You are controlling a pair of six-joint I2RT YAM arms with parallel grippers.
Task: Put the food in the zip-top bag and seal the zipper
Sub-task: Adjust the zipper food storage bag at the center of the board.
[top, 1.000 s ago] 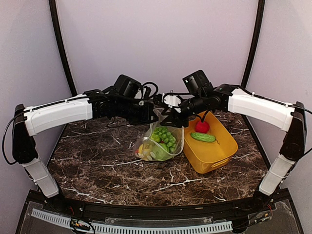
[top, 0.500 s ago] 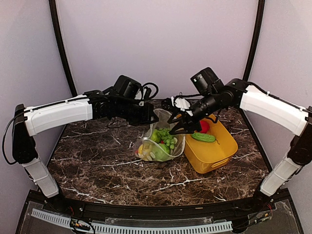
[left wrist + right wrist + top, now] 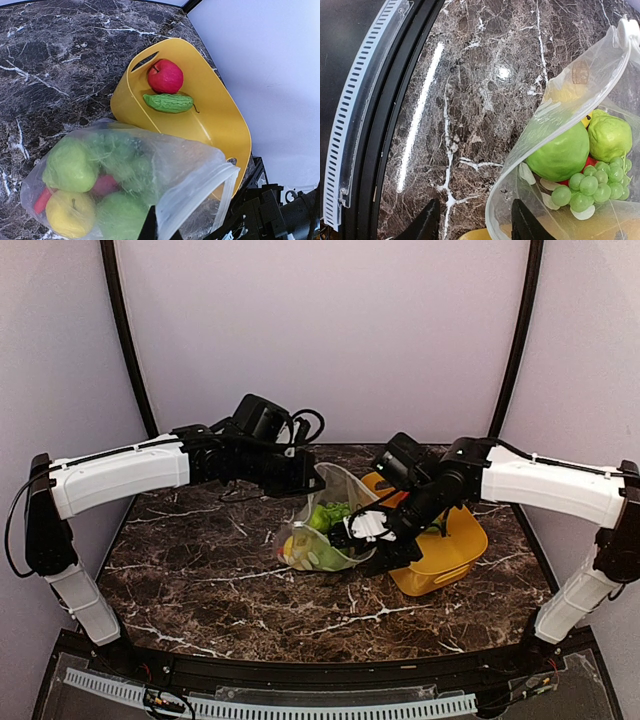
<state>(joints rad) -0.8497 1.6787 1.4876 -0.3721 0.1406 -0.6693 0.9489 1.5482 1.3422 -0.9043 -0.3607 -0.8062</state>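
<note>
The zip-top bag (image 3: 318, 540) hangs open over the table and holds food: a green apple (image 3: 559, 155), green grapes (image 3: 590, 186), a yellow apple and red pieces (image 3: 104, 184). My left gripper (image 3: 156, 231) is shut on the bag's upper rim by the whitish zipper (image 3: 200, 192) and holds it up. My right gripper (image 3: 475, 224) is open and low at the bag's mouth. The rim runs between its fingers (image 3: 426, 222), and one finger lies inside the mouth. A red tomato-like piece (image 3: 165, 76) and a cucumber (image 3: 168, 102) lie in the yellow basket (image 3: 220, 107).
The yellow basket (image 3: 455, 550) stands right of the bag, and my right arm (image 3: 520, 480) crosses over it. The dark marble table (image 3: 200, 570) runs to a black front edge with a white slotted strip (image 3: 355, 125).
My right gripper has swung from above the bag's far side, over the basket, down to the near right side of the bag's mouth. The left gripper has kept its hold.
</note>
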